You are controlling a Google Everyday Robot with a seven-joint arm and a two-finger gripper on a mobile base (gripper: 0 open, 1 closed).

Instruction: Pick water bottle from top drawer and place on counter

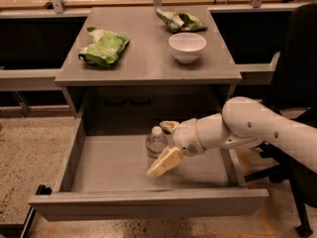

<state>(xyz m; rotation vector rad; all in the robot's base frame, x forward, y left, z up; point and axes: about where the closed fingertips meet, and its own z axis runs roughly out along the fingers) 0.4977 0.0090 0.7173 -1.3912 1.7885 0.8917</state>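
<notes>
The water bottle (155,141), clear with a white cap, stands upright in the middle of the open top drawer (148,202). My gripper (157,149) reaches into the drawer from the right on a white arm. It is open, and its fingers straddle the bottle. One cream finger (165,162) lies in front of the bottle's lower part and the other shows behind it by the cap. The counter (143,63) is the grey top above the drawer.
A white bowl (187,46) stands on the counter's right. A green bag (104,47) lies on its left and another (181,20) at the back. A black office chair (297,78) stands to the right of the cabinet. The floor is speckled.
</notes>
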